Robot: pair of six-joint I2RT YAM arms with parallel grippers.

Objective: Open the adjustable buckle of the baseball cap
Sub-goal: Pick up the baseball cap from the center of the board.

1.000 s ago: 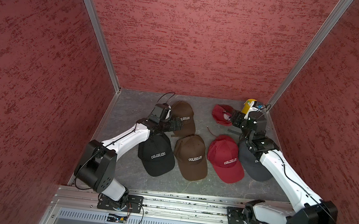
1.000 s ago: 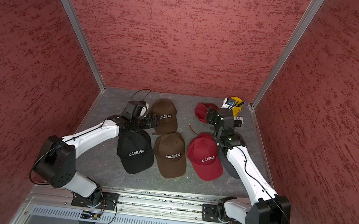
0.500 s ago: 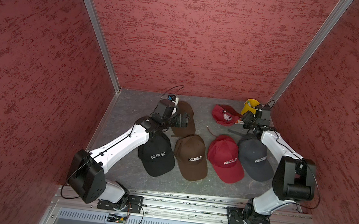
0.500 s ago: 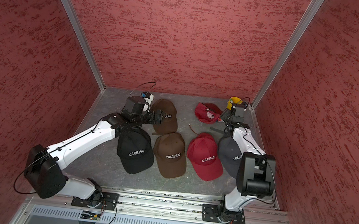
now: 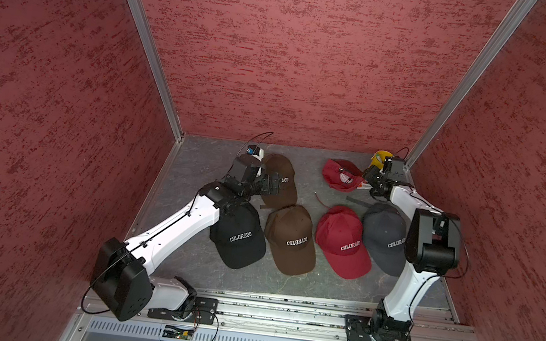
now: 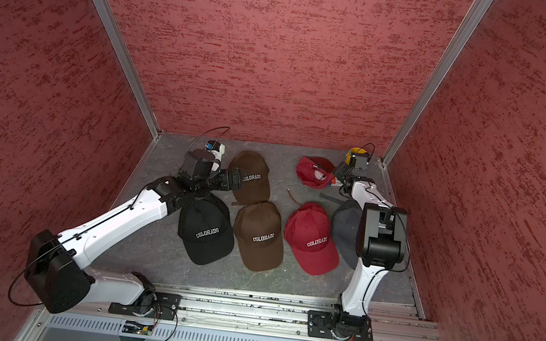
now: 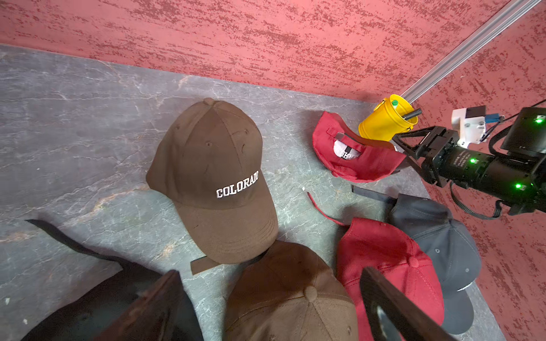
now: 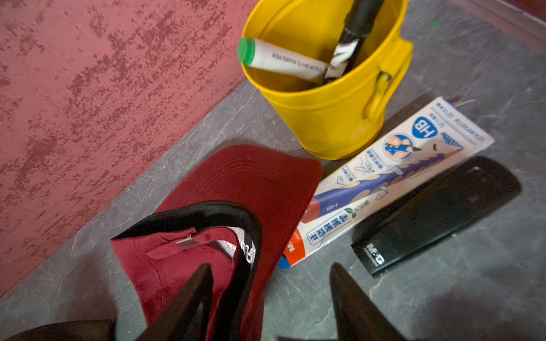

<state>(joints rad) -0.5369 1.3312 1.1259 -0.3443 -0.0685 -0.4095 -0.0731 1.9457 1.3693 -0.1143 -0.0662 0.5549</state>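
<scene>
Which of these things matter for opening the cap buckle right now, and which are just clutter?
On the job: upturned red cap; its metal buckle; right gripper, open, at that cap.
Lying about: yellow bucket; pencil box; black case; black cap; near brown cap; far brown cap; near red cap; grey cap.

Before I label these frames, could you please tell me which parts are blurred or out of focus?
Right wrist view: the right fingers are out of focus, the pencil box slightly smeared. Left wrist view: the left fingers are blurred, the lettered brown cap sharp. Both top views: sharp.
</scene>
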